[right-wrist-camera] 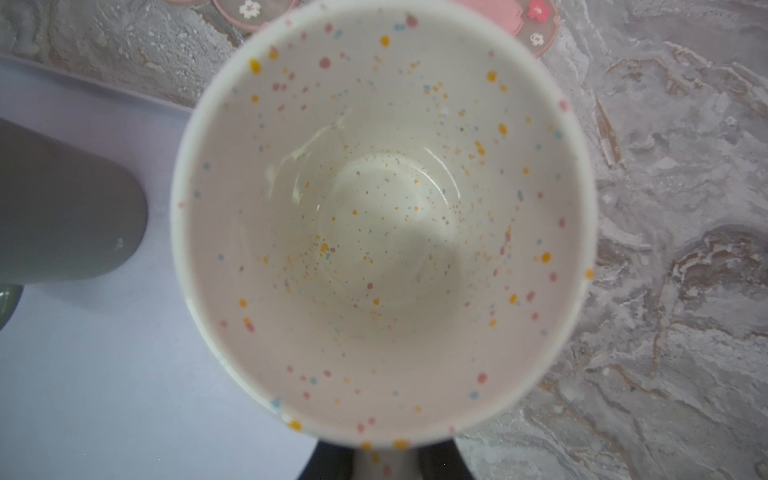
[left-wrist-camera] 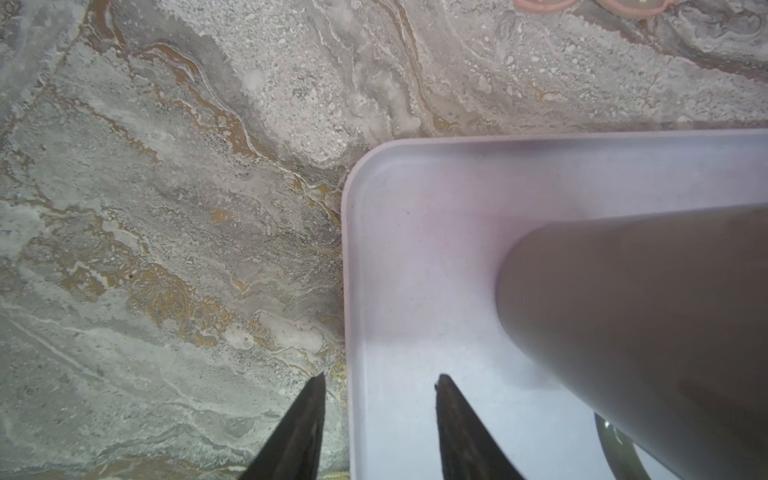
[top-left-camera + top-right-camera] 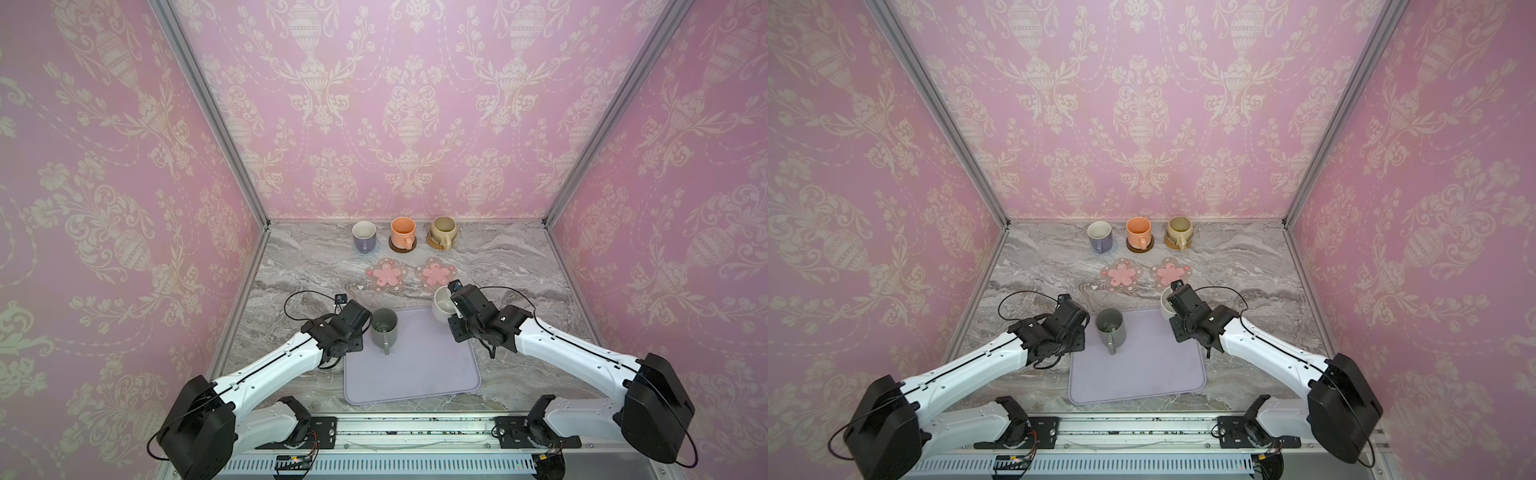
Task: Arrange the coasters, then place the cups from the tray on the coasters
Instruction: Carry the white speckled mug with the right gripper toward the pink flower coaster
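Right tool [image 1: 384, 459] gripping speckled cup [image 1: 382, 216], tray [image 3: 411, 374] corner

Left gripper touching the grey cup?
Apart. Left wrist view shows bare tray between the left gripper and the grey cup.

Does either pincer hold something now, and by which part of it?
The right pincer holds the white speckled ceramic mug by what seems to be its handle. The left pincer is open and empty.
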Tool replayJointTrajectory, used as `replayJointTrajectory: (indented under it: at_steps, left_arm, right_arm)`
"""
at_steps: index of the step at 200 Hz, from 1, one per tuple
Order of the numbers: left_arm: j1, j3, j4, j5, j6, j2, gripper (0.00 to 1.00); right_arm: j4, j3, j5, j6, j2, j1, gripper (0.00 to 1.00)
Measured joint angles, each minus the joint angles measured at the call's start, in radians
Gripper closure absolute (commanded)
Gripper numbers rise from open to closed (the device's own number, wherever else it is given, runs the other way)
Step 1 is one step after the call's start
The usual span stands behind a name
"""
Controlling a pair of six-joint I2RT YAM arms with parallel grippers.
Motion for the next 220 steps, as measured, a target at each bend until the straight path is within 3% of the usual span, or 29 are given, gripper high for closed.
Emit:
replayJointTrajectory:
  at_steps: [86, 220]
  left_arm:
    - [0.011, -0.037, 0.001, -0.012, 0.0, -0.088, 0.53]
    - [0.13, -0.078, 0.036, 0.01, 0.028, -0.097, 0.53]
  right_arm:
    - [0.032, 0.206, -0.017, -0.062, 0.203, -0.091, 1.0]
    - [0.032, 0.395, -0.03, -0.058, 0.415, -0.172, 1.0]
